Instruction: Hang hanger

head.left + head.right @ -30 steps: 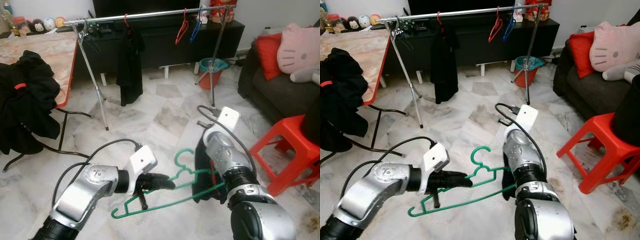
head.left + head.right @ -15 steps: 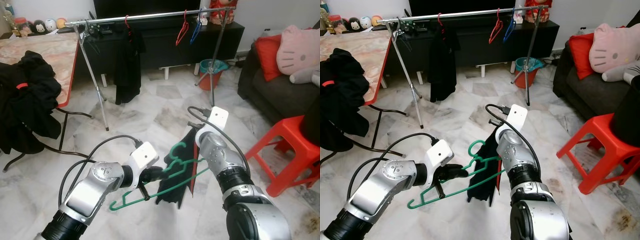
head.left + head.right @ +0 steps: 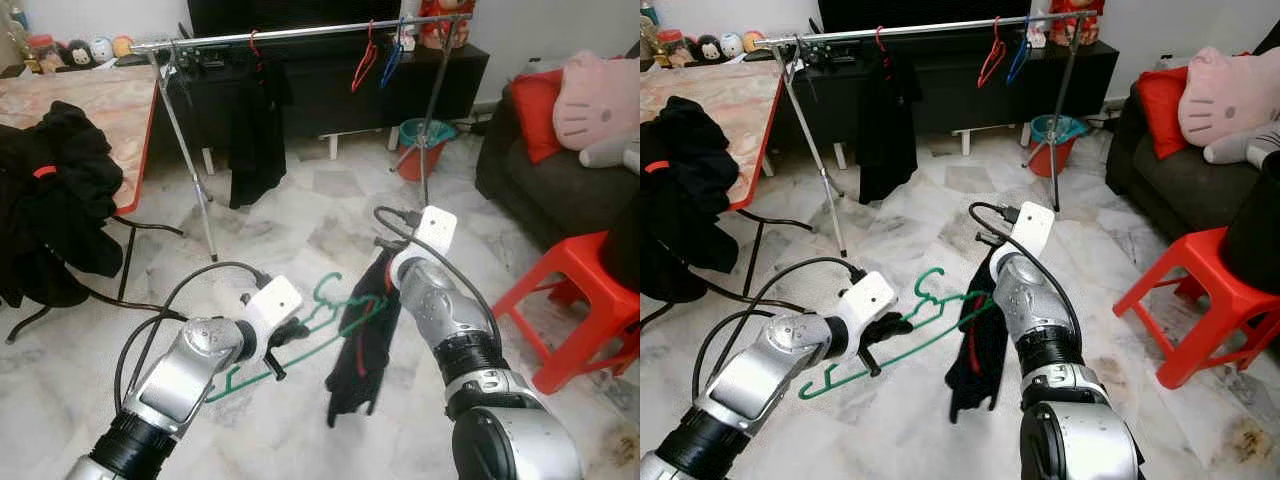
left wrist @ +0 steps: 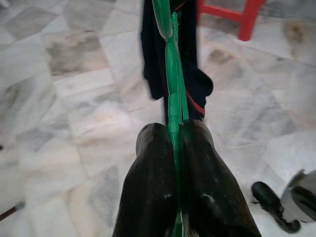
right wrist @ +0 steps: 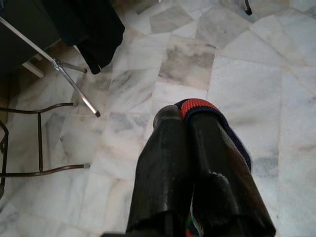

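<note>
- left gripper (image 4: pixel 174 133) clamped tight on the green hanger (image 3: pixel 300 335), held high over the marble floor (image 3: pixel 300 230)
- right gripper (image 5: pixel 190 116) pinching the dark garment (image 3: pixel 362 340) by the hanger's far end

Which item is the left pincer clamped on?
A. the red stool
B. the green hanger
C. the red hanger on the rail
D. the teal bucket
B: the left pincer has both fingers closed around the green hanger, whose far end is by the dark garment.
</note>
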Motion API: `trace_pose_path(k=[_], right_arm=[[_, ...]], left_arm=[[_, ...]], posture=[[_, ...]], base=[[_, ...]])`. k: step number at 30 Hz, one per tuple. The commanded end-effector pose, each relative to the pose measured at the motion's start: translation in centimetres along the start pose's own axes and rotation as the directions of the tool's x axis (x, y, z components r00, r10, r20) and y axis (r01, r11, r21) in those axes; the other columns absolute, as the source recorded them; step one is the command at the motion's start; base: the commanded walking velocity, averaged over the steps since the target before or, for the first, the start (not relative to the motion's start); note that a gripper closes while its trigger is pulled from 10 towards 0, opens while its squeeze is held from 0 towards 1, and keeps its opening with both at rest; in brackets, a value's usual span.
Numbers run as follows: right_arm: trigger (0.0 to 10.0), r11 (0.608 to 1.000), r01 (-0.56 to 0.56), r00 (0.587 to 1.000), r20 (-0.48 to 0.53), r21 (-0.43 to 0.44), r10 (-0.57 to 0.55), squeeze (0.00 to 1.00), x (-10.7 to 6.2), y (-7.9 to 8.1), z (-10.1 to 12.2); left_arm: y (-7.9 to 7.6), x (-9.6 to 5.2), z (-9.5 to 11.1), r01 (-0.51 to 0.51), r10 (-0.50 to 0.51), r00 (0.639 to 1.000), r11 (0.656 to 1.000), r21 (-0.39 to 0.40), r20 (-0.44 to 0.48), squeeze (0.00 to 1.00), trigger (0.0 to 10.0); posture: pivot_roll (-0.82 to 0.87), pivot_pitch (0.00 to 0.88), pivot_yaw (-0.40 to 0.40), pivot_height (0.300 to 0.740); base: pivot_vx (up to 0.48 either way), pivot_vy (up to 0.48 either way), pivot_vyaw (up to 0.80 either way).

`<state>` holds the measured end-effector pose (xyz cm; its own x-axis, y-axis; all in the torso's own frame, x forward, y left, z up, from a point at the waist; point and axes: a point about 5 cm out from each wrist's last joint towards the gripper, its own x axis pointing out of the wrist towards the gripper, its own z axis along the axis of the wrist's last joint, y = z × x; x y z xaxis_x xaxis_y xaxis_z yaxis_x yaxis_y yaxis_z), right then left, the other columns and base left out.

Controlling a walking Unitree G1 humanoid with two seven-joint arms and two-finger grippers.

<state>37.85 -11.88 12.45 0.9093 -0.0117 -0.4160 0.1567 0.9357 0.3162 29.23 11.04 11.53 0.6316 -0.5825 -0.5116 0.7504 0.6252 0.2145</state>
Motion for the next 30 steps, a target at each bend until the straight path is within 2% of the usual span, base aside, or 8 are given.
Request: trace_pose_path(k=[1, 10, 13, 16, 22, 25, 28, 30], right_arm=[[10.0, 1.000, -0.021, 0.999, 0.026, -0.009, 0.021, 0.00, -0.2, 0.4, 0.7], [10.0, 1.000, -0.022, 0.999, 0.024, -0.012, 0.022, 0.00, -0.2, 0.4, 0.7], [10.0, 1.000, -0.023, 0.999, 0.021, -0.013, 0.024, 0.00, -0.2, 0.4, 0.6], [10.0, 1.000, -0.017, 1.000, 0.020, -0.011, 0.017, 0.00, -0.2, 0.2, 0.6], [10.0, 1.000, -0.014, 1.000, 0.013, -0.005, 0.014, 0.00, -0.2, 0.2, 0.3], [10.0, 1.000, -0.010, 1.000, 0.012, -0.001, 0.011, 0.00, -0.1, 0.2, 0.3], [10.0, 1.000, -0.011, 1.000, 0.014, 0.003, 0.011, 0.00, -0.2, 0.4, 0.2], [10.0, 1.000, -0.012, 1.000, 0.014, 0.003, 0.012, 0.00, -0.2, 0.5, 0.3]], left_arm=[[1.3, -0.3, 0.5, -0.076, 0.076, 0.997, 0.997, 0.016, 0.012, 0.00, 10.0], [1.1, -0.1, 0.9, -0.066, 0.066, 0.997, 0.998, 0.006, 0.038, 0.00, 10.0], [0.3, 0.0, 1.3, -0.007, 0.010, 0.996, 1.000, -0.030, 0.085, 0.00, 10.0], [-0.9, -0.3, 1.8, 0.100, -0.094, 0.987, 0.994, -0.041, 0.131, 0.00, 10.0], [-1.6, -0.8, 2.3, 0.175, -0.161, 0.971, 0.982, -0.069, 0.179, 0.00, 10.0], [-1.4, -0.8, 2.5, 0.158, -0.143, 0.972, 0.985, -0.069, 0.186, 0.00, 10.0], [-0.5, 0.1, 2.1, 0.030, -0.023, 0.993, 0.997, -0.065, 0.118, 0.00, 10.0], [-0.4, 0.2, 2.0, 0.015, -0.007, 0.994, 0.998, -0.065, 0.110, 0.00, 10.0]], posture=[[0.14, 0.000, -0.027, 0.732], [0.14, 0.000, -0.030, 0.732], [0.14, 0.000, -0.031, 0.732], [0.14, 0.000, -0.031, 0.732], [0.15, 0.000, -0.035, 0.732], [0.15, 0.000, -0.035, 0.732], [0.14, 0.000, -0.034, 0.732], [0.14, 0.000, -0.032, 0.732]], base=[[0.000, 0.000, 0.00], [0.000, 0.000, 0.00], [0.000, 0.000, 0.00], [0.000, 0.000, 0.00], [0.000, 0.000, 0.00], [0.000, 0.000, 0.00], [0.000, 0.000, 0.00], [0.000, 0.000, 0.00]])
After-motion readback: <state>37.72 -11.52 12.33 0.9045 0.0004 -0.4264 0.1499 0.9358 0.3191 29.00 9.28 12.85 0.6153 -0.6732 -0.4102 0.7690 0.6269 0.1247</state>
